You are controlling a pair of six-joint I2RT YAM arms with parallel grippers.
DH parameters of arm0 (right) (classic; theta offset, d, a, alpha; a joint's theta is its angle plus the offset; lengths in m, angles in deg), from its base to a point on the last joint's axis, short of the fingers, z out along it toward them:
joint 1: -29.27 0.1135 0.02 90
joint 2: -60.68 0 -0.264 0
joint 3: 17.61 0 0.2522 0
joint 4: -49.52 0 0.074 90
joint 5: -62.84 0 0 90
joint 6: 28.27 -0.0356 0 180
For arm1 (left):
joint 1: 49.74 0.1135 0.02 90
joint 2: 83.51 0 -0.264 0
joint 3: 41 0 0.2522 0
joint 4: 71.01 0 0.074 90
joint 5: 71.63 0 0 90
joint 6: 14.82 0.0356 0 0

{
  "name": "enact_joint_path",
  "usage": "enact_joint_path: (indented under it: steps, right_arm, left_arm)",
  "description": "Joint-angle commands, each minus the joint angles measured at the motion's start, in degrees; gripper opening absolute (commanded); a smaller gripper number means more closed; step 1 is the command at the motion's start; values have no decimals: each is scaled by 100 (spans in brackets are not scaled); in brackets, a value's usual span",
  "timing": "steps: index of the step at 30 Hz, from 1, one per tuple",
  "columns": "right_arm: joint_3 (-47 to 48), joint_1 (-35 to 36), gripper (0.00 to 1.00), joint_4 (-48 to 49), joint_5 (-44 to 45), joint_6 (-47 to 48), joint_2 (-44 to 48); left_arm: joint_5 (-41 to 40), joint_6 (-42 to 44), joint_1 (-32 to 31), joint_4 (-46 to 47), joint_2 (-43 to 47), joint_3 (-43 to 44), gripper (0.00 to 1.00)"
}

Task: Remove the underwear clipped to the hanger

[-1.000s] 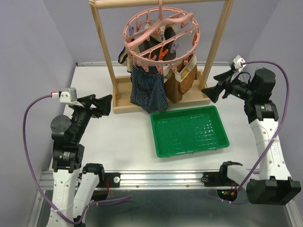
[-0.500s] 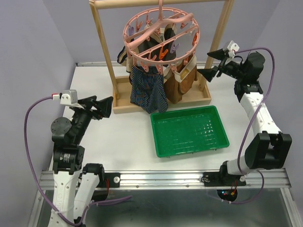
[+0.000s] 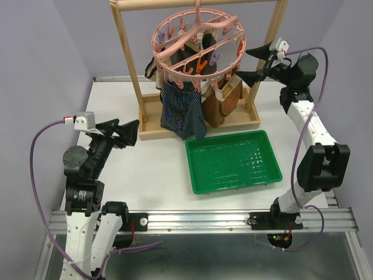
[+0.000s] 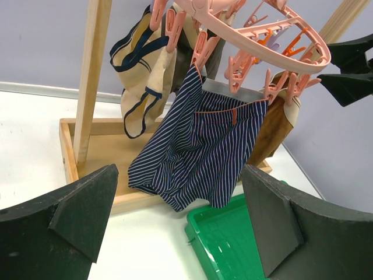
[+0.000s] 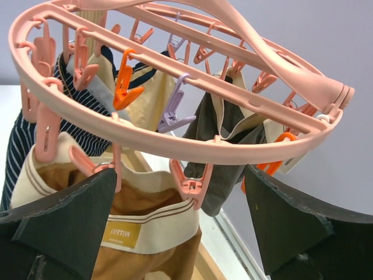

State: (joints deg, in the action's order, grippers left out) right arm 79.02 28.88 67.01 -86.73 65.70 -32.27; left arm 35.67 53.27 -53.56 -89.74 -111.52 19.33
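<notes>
The pink hanger (image 3: 198, 44) hangs from the wooden frame with several pieces of underwear clipped on. The navy striped pair (image 3: 182, 114) hangs at the front, the brown pair with a beige waistband (image 3: 224, 102) to its right, and dark grey ones (image 3: 187, 58) behind. My right gripper (image 3: 252, 63) is open, right beside the ring's right edge. In the right wrist view the gripper (image 5: 179, 172) brackets a pink clip (image 5: 198, 186) on the brown pair's waistband (image 5: 151, 233). My left gripper (image 3: 131, 129) is open and empty, raised at the left, facing the navy pair (image 4: 198, 146).
A green tray (image 3: 233, 160) sits on the table in front of the frame, also in the left wrist view (image 4: 227, 245). The wooden frame's left post (image 3: 125, 52) and base board (image 3: 151, 131) stand behind it. A beige pair with navy trim (image 4: 143, 70) hangs at the back left.
My right gripper has risen and moved left, from beside the frame's base up to the hanger ring's right edge. The left arm has not moved.
</notes>
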Motion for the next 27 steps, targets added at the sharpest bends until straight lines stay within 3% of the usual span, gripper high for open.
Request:
enact_joint_path:
  steps: [1,11,15,27]
  right_arm:
    - [502,151,93,391,147,-194,-171]
    - [467,232,84,382,297,-195,-321]
    - [476,319,75,339,288,-168,-382]
    - [686,504,59,277,552,-177,-549]
  left_arm:
    - [28,-41,-32,269,-29,10,99]
    - [28,-120,-32,234,32,28,99]
    - [63,-182,-32,251,15,28,99]
    - [230,-463,-32,392,94,-42,99]
